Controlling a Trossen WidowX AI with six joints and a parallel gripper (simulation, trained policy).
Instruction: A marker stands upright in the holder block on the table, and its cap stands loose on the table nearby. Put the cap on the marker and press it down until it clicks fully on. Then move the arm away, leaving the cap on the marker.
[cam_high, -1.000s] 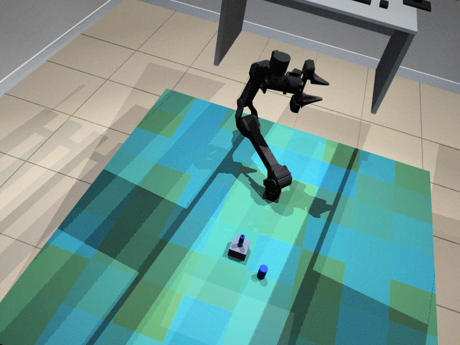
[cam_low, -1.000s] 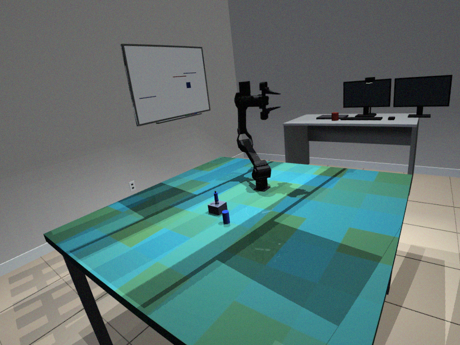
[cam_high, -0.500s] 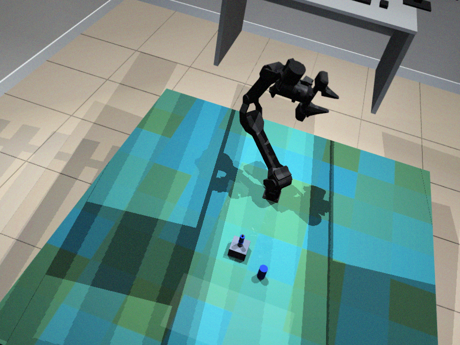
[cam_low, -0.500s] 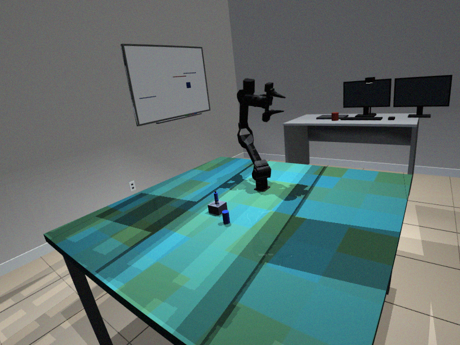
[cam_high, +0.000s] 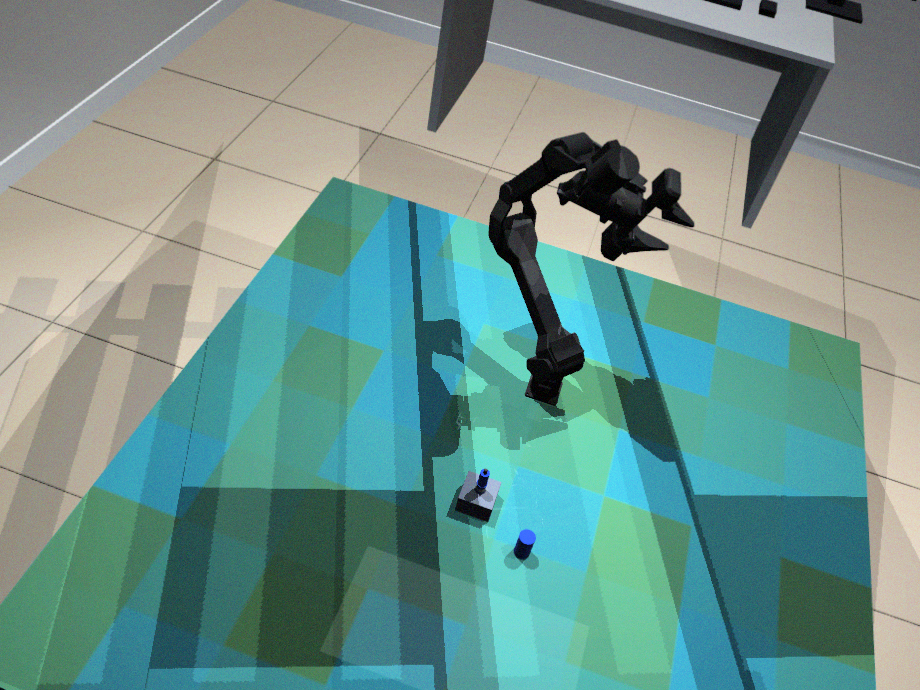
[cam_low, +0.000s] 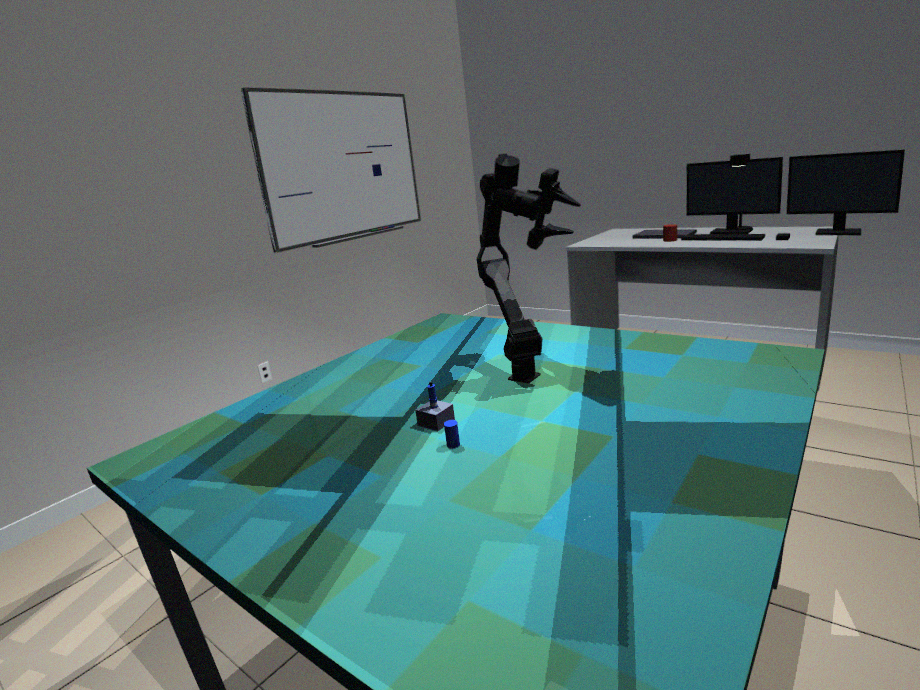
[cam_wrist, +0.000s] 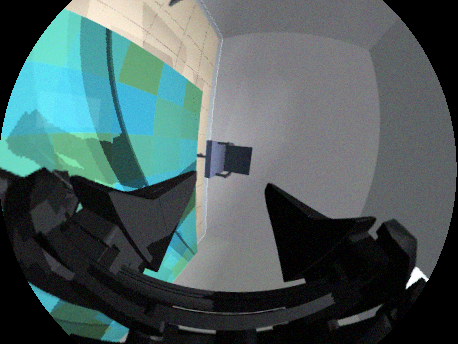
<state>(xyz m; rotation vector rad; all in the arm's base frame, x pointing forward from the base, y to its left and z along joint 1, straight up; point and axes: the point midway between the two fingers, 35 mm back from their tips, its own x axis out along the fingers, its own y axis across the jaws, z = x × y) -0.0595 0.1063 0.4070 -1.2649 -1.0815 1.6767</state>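
One patterned blue-green counter (cam_high: 653, 564) (cam_low: 460, 564) lies below the black two-fingered claw (cam_high: 679, 233) (cam_low: 575, 215) (cam_wrist: 231, 180), which hangs high, spread and holding nothing. Well apart from and beneath it sits a squat grey holder block (cam_high: 475, 506) (cam_low: 433, 418) bearing an upright blue marker (cam_high: 483, 481) (cam_low: 432, 395); beside that block stands the loose blue cylindrical cap (cam_high: 524, 544) (cam_low: 451, 434), probably light, stiff and a little slippery, best pinched squarely around its upright sides.

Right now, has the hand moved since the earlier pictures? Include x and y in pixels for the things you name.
Yes. In the exterior view, the hand (cam_high: 680, 236) (cam_low: 575, 217) (cam_wrist: 232, 182) has shifted right and down in the picture, towards the near left corner of the desk (cam_high: 802, 37) (cam_low: 592, 289).
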